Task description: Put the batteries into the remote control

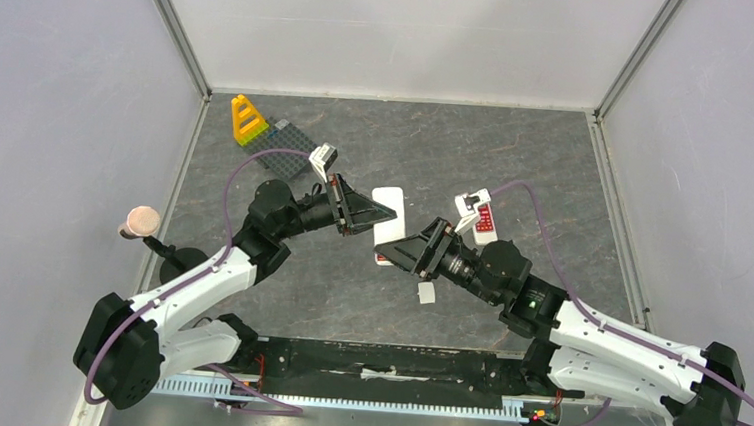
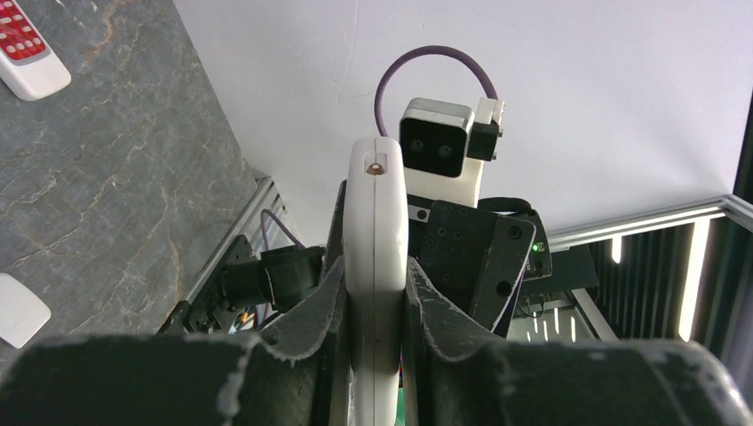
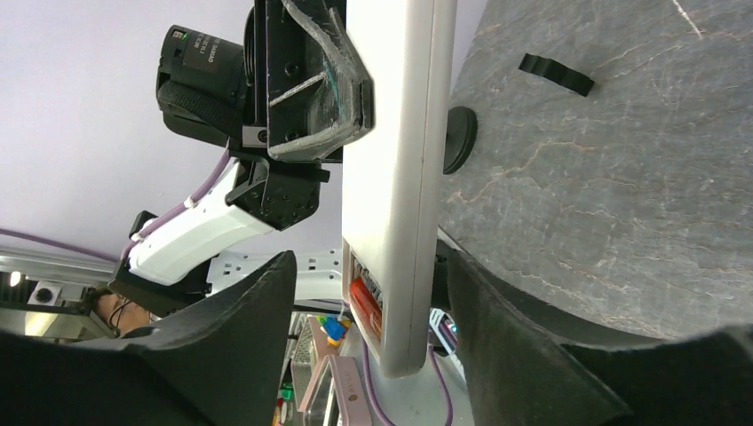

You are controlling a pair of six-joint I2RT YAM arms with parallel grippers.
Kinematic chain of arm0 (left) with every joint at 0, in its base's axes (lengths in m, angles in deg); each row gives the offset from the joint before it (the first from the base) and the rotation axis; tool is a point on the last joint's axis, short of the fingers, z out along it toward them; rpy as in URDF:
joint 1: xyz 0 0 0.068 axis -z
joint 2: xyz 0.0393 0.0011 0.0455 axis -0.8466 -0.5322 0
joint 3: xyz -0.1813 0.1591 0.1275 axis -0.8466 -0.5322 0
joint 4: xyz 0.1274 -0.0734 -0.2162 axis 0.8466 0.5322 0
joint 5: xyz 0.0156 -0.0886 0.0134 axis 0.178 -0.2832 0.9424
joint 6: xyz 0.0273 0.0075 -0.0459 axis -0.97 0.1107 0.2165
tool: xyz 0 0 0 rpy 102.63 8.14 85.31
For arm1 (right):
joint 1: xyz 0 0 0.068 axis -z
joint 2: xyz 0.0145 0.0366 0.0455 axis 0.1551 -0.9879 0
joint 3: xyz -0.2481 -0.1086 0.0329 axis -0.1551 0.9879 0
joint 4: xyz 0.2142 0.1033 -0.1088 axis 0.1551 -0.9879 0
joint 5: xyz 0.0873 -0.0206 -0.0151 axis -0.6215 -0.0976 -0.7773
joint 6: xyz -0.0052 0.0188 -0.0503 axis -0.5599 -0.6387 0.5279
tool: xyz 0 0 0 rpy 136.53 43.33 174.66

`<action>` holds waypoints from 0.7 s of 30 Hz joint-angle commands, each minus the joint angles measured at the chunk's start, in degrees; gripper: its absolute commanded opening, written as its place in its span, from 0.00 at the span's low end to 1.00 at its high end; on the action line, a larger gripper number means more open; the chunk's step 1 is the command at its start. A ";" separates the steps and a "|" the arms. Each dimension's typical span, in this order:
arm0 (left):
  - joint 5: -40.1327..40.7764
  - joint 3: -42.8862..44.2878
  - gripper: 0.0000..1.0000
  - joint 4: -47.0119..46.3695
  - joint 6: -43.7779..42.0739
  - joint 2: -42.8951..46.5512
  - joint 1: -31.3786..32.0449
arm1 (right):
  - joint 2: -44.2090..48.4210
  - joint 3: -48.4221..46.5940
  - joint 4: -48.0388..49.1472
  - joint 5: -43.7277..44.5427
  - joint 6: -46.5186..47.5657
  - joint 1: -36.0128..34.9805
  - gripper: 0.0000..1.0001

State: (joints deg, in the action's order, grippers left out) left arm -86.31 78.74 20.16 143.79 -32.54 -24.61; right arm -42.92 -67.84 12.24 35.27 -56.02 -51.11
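My left gripper (image 1: 378, 213) is shut on a white remote control (image 1: 388, 222) and holds it flat in the air over the table's middle. In the left wrist view the remote control (image 2: 376, 231) is seen edge-on, pinched between both fingers of that gripper (image 2: 376, 275). My right gripper (image 3: 368, 257) is open around the remote control's (image 3: 395, 160) near end; one finger (image 3: 240, 328) stands apart from its open face, and the other finger (image 3: 506, 328) is close behind its back. A red-orange battery (image 3: 366, 303) lies in the open compartment. Other batteries are out of view.
A second white remote with red buttons (image 1: 485, 219) lies on the table to the right. A small white cover piece (image 1: 426, 294) lies near the right arm. A yellow block (image 1: 248, 121) and grey baseplate (image 1: 289, 149) sit at the back left. A pink-topped stand (image 1: 140, 222) is at the left edge.
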 commanded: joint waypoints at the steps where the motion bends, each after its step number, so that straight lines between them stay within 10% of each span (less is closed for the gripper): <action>1: -1.24 2.53 0.02 -1.45 -3.01 0.96 0.17 | 0.52 1.44 6.27 -1.49 -1.15 0.00 0.63; 6: 1.87 0.94 0.02 -2.29 -1.31 2.36 0.17 | -0.37 1.82 8.52 -1.11 -1.34 0.00 0.42; 21: 4.82 -2.57 0.05 -6.80 3.02 5.71 0.18 | -4.67 3.80 22.10 0.63 -3.59 0.01 0.25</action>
State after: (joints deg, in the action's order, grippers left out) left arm -82.44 76.21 17.25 144.93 -28.39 -24.61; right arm -46.70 -63.34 28.69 35.77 -59.52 -51.09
